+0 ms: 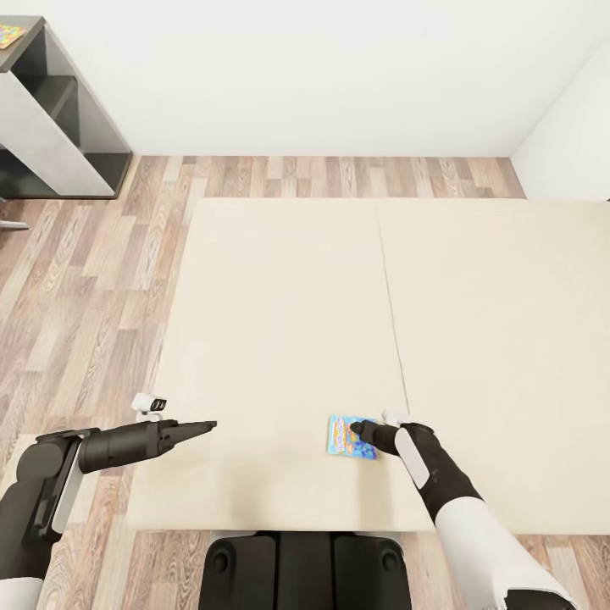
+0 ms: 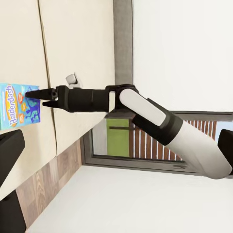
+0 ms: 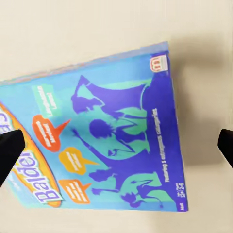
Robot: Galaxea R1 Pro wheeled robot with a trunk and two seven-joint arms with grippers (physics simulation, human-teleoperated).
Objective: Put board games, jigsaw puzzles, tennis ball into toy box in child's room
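Observation:
A blue board game [image 1: 347, 438] with a cartoon cover lies flat on the cream bed [image 1: 280, 322], near its front edge. My right gripper [image 1: 363, 429] hovers just over the box's right end. In the right wrist view the blue board game [image 3: 102, 145] spreads wide, and the gripper's fingertips [image 3: 10, 148] stand far apart at either side of it, open and empty. In the left wrist view, the right arm reaches to the blue board game [image 2: 17, 104]. My left gripper [image 1: 207, 425] hangs open over the bed's front left part, holding nothing. A jigsaw puzzle [image 1: 10, 34] lies on the table [image 1: 51, 127] at far left.
Wood-plank floor [image 1: 93, 280] runs between the bed and the table and along the white back wall. A seam [image 1: 394, 313] divides the mattress. The left wrist view shows the bed's grey frame [image 2: 124, 39] and a dark-framed window [image 2: 119, 138].

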